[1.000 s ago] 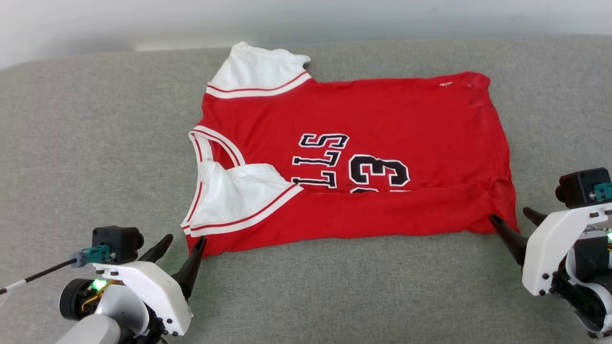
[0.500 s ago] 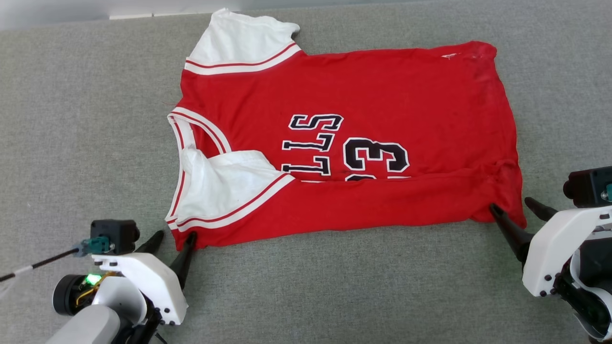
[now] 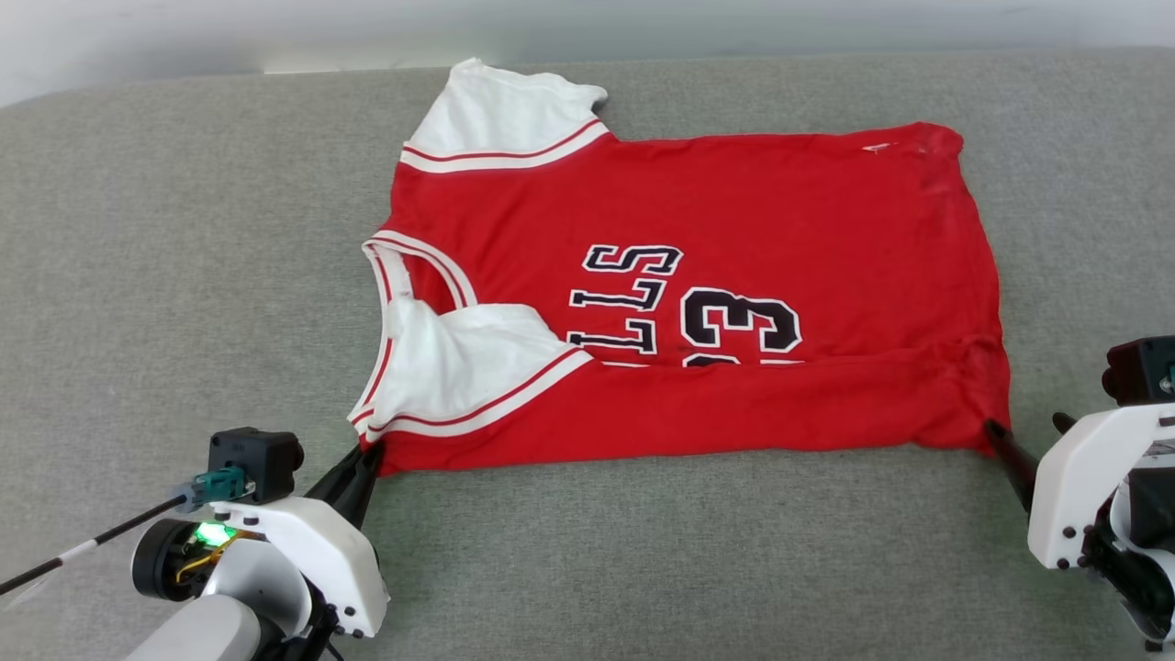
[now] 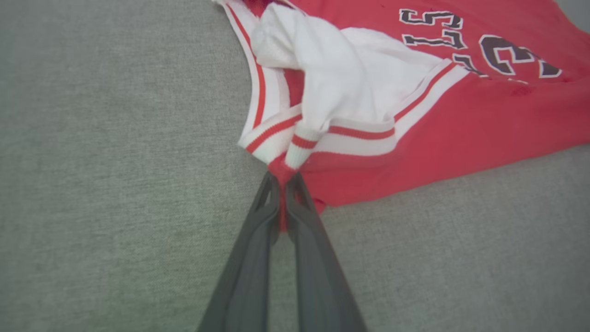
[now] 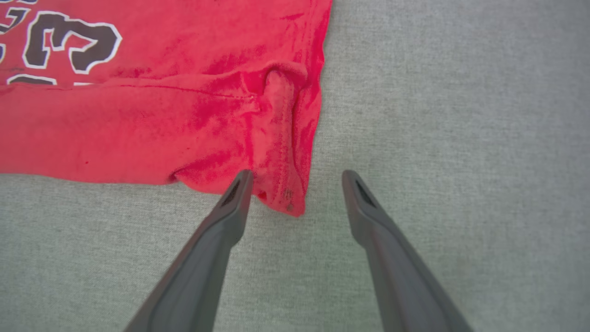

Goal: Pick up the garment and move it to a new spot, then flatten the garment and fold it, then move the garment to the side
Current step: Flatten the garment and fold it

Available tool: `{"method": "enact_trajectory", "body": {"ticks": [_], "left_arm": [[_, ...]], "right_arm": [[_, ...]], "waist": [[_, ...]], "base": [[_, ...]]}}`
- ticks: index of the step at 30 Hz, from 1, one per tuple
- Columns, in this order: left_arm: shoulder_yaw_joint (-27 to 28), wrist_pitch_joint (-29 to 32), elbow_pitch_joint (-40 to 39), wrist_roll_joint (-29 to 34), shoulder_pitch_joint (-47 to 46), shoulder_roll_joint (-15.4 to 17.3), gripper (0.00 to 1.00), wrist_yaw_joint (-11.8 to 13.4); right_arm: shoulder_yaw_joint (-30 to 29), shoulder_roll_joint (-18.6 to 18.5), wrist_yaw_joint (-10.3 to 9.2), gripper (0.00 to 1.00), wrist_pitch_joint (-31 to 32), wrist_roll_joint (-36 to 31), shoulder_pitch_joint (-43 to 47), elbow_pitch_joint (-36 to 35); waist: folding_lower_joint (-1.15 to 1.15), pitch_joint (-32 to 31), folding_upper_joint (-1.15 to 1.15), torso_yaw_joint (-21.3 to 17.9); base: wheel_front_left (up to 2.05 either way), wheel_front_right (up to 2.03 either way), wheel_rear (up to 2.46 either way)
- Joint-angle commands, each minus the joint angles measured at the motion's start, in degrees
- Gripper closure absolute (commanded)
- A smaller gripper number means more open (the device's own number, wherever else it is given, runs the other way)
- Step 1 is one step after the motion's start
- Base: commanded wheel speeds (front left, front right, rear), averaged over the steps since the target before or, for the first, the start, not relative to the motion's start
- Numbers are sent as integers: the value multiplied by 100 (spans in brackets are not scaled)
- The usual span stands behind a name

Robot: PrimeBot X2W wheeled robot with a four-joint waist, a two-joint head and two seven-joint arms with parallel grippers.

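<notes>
Red garment (image 3: 698, 275) seems limp and light: left tool (image 4: 282, 177) pinches its shoulder corner, right tool (image 5: 297, 174) gapes at hem corner.

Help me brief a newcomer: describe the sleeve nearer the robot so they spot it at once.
A red shirt lies on the grey cushion, collar toward the robot's left. Its near white sleeve sits beyond the left hand, shut on the shirt's corner. Unlike the far sleeve, spread flat, it folds over the red front.
</notes>
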Motion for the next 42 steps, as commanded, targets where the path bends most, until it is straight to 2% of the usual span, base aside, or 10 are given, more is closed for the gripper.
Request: {"method": "enact_trajectory", "body": {"ticks": [1, 5, 13, 14, 15, 16, 22, 27, 35, 42], "left_arm": [[32, -54, -99, 43, 80, 47, 100, 30], [9, -82, -466, 240, 63, 204, 100, 147], [-50, -34, -829, 369, -58, 256, 100, 183], [-64, -23, -816, 380, -74, 253, 100, 171], [-77, -25, -800, 376, -91, 248, 100, 155], [-99, -5, -771, 381, -99, 250, 100, 125], [-169, 7, -545, 442, -97, 307, 100, 63], [-172, -77, -350, 354, 185, 385, 100, 37], [-231, -51, -463, 194, 840, 685, 100, 136], [-404, 185, -801, 12, 1419, 864, 100, 258]], "right_arm": [[-32, 35, -4, 0, 5, -38, -116, 92], [-116, 107, -4, 0, 57, -244, -286, 458], [93, 170, -3, 0, 150, -252, -422, 1089], [143, 164, -3, 15, 172, -250, -415, 1168], [194, 154, -3, 61, 186, -251, -399, 1231], [229, 140, -3, 100, 171, -252, -390, 1276], [196, 43, -5, 100, 106, -252, -361, 1390], [204, -42, -5, 100, 57, -119, -353, 1216], [172, -334, -6, 100, 434, 234, 166, 517], [-57, -500, -6, 100, 947, 337, 950, -128]], "waist": [[0, -22, 0, 49], [0, 61, 0, 128], [0, 334, 0, 268], [0, 349, 0, 275], [0, 360, 0, 280], [0, 366, 0, 283], [0, 240, 0, 244], [0, -75, 0, 109], [0, -612, 0, -41], [0, -765, 0, -97]], "base": [[0, 0, 0], [0, 0, 0], [0, 0, 0], [0, 0, 0], [0, 0, 0], [0, 0, 0], [0, 0, 0], [0, 0, 0], [0, 0, 0], [0, 0, 0]]}}
